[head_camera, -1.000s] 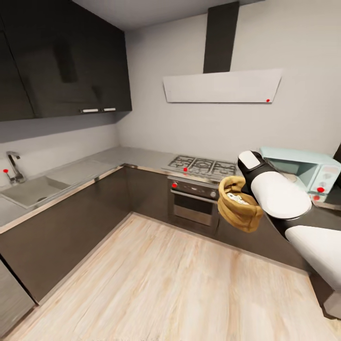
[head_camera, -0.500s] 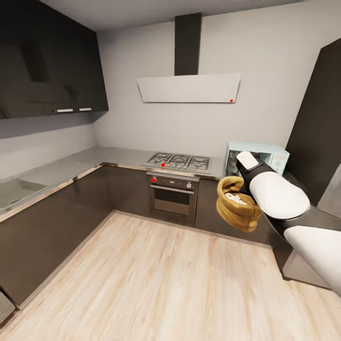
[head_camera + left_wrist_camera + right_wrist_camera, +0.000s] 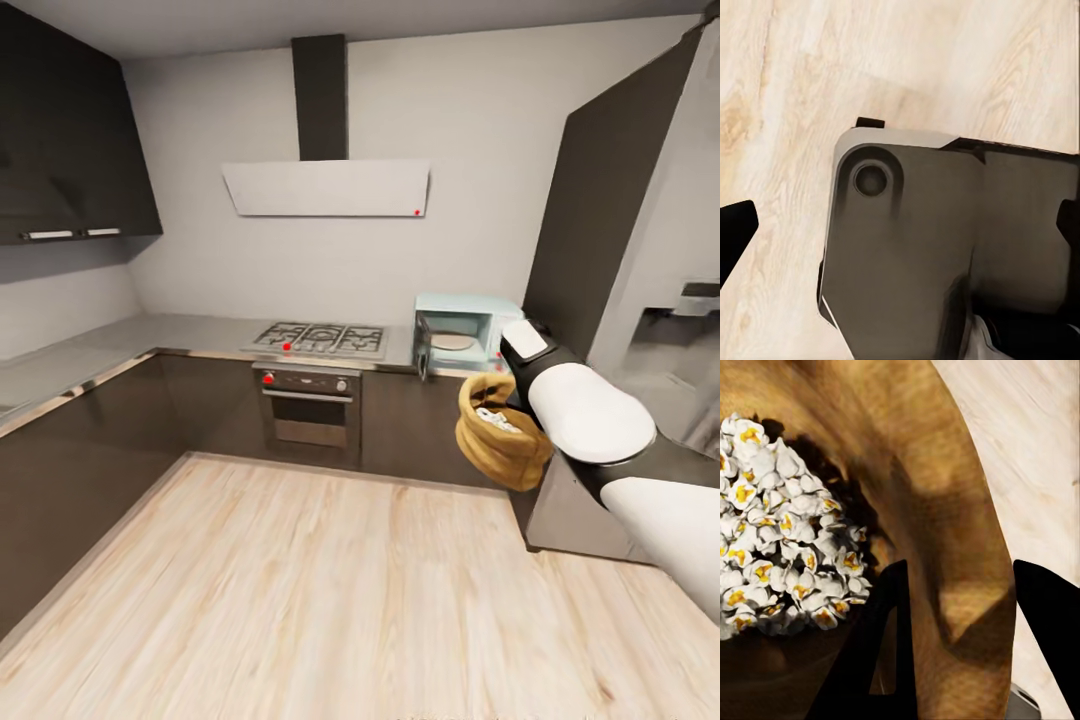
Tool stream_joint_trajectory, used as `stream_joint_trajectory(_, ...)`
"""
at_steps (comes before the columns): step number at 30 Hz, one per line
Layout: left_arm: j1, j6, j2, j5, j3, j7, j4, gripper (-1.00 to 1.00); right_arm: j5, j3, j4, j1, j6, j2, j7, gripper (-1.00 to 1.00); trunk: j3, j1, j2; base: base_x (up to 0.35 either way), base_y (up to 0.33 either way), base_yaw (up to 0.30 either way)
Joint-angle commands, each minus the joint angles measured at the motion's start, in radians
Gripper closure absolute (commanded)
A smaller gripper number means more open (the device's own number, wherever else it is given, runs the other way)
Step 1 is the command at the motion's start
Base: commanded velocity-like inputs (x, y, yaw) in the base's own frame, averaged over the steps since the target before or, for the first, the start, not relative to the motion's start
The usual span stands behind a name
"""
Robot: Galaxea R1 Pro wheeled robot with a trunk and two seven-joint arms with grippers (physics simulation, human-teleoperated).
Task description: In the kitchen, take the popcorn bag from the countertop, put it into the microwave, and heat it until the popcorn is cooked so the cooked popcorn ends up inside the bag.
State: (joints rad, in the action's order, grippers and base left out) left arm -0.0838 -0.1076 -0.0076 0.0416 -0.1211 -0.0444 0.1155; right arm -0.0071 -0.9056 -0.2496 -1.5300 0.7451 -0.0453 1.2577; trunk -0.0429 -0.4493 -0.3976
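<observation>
My right gripper [image 3: 961,630] is shut on the rim wall of the tan crumpled popcorn bag [image 3: 497,432], one dark finger [image 3: 891,660] inside and one outside. The bag hangs in the air over the floor, in front of the dark cabinets. A heap of whitish popcorn [image 3: 784,532] lies inside it. The pale blue microwave [image 3: 466,331] stands on the grey steel countertop [image 3: 190,332] just beyond the bag; its door appears swung open to its left, a turntable showing inside. My left gripper [image 3: 900,229] is open and points down at the floor and my own grey base.
A gas hob [image 3: 322,338] with a steel built-in oven [image 3: 308,408] sits left of the microwave, under a white hood [image 3: 325,188]. A tall dark fridge unit [image 3: 630,250] rises at the right. Wood floor [image 3: 300,590] spreads out ahead.
The head view has swung to the right: hob and microwave slid leftward in the picture and the fridge came into sight. The bag stays held in the right gripper.
</observation>
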Motion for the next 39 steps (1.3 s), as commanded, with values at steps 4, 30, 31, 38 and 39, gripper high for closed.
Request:
stream_joint_trajectory(4, -0.001, -0.002, 0.0, 0.003, -0.006, -0.005, 0.0, -1.0, 0.001, 0.0, 0.002, 0.002, 0.011, -0.001, -0.024, 1.0, -0.002, -0.001, -0.002, 0.086, -0.334, -0.194)
stream_joint_trajectory(30, 0.009, -0.001, -0.003, 0.001, -0.003, -0.005, 0.0, -1.0, 0.004, 0.087, 0.033, 0.045, 0.055, 0.007, -0.214, 1.0, -0.002, -0.001, -0.002, 0.189, -0.166, -0.004)
stream_joint_trajectory(31, 0.009, -0.001, -0.003, 0.002, -0.003, -0.005, 0.0, -1.0, 0.004, 0.1, 0.033, 0.049, 0.055, 0.007, -0.215, 1.0, -0.002, -0.001, -0.002, 0.339, -0.1, 0.0)
stream_joint_trajectory(38, 0.009, -0.001, -0.003, 0.003, -0.003, -0.005, 0.0, -1.0, 0.004, 0.118, 0.031, 0.056, 0.053, 0.005, -0.216, 1.0, -0.002, -0.001, -0.002, 0.34, -0.109, 0.0)
stream_joint_trajectory(39, 0.009, -0.001, -0.003, 0.003, -0.003, -0.005, 0.0, -1.0, 0.004, 0.118, 0.032, 0.056, 0.052, 0.005, -0.216, 1.0, -0.002, -0.001, -0.002, 0.341, -0.116, 0.0)
